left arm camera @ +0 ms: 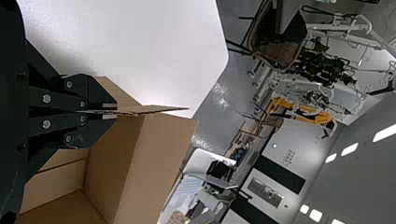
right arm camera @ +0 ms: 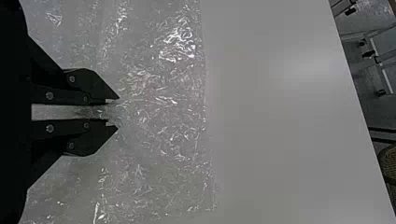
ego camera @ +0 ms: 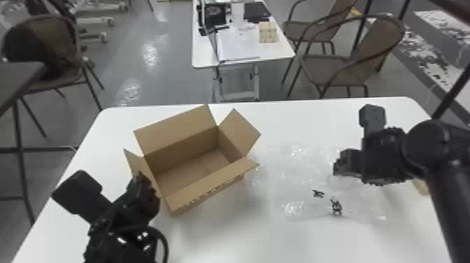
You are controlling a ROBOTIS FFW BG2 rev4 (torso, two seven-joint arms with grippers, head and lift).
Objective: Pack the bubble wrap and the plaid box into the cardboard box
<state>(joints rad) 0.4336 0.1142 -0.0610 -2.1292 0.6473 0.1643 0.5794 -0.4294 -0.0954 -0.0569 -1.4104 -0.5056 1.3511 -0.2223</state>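
Clearly, left wrist view shows its end effector [ego camera: 140, 180] pinching box flap [ego camera: 131, 161]

table [ego camera: 223, 241]; cardboard box [ego camera: 182, 157] on it, left; bubble wrap [ego camera: 300, 175] right; desk [ego camera: 204, 59] behind

Black left arm [ego camera: 119, 248] with a looping cable [ego camera: 164, 239], black right arm [ego camera: 451, 196] with a rounded joint [ego camera: 428, 140], flat tapered fingers [right arm camera: 93, 86], silvery screws [right arm camera: 49, 95]
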